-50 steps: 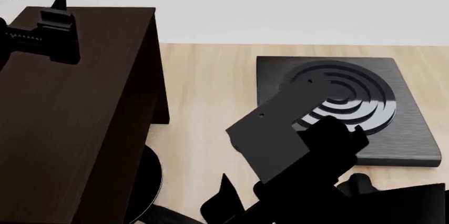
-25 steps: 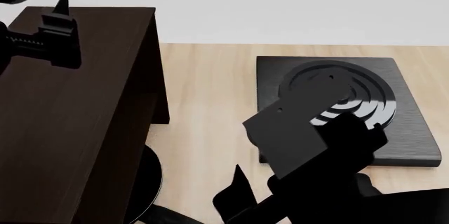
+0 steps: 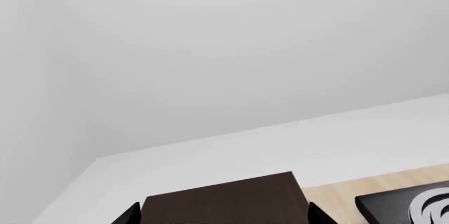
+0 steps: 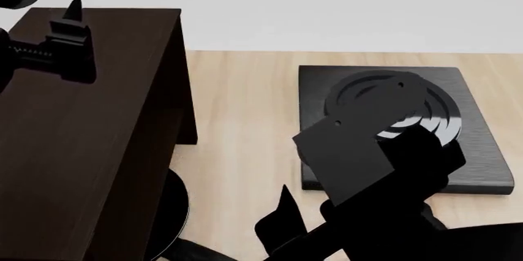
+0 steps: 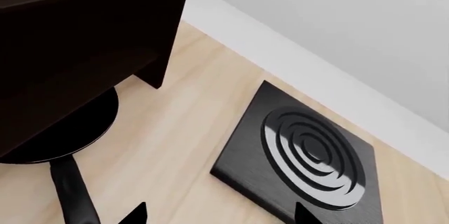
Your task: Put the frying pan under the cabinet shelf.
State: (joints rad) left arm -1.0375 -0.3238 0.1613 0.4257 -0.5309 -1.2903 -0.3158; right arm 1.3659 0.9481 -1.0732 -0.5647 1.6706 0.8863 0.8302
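The frying pan point(image 5: 70, 129) is already tucked under the cabinet shelf point(image 4: 90, 120). In the head view only a sliver of its rim peeks out at the lower left, and in the right wrist view its long handle sticks out toward the bottom edge. The right gripper point(image 5: 221, 214) hovers over the wooden table point(image 4: 237, 120) with its fingers spread wide, holding nothing. The left gripper point(image 4: 70, 34) sits above the cabinet top at the upper left, also spread and empty. The burner plate point(image 4: 457, 102) is at the right.

Pale wood table point(image 4: 245, 132), cabinet shelf point(image 4: 90, 138), frying pan point(image 5: 70, 129), burner plate point(image 4: 482, 151)
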